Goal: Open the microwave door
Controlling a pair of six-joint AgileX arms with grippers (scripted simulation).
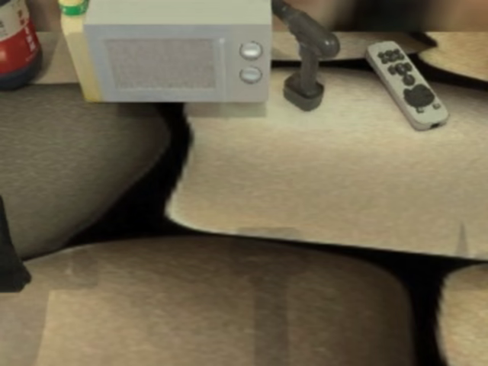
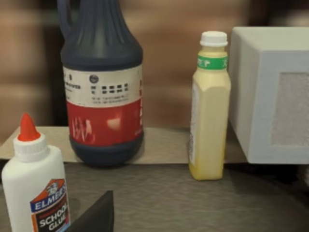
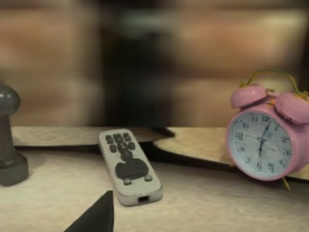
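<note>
1 microwave (image 1: 177,52), door (image 1: 162,62) shut, 2 knobs (image 1: 251,51); 1 remote (image 1: 406,83).

Matte black angular tool (image 2: 94,215) tip

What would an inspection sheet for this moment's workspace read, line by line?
Surface: table with a patchy beige and brown pattern.
Job's things: microwave at the far edge; microwave door flush with the front, shut.
Clutter: dark jug and yellow bottle beside the microwave's left side; glue bottle; grey drill, remote control and pink alarm clock to the right.
Grippers: left gripper and right gripper each show one dark tip, far from the door.
Cables: nothing seen.
Surroundings: blurred brown backdrop.
</note>
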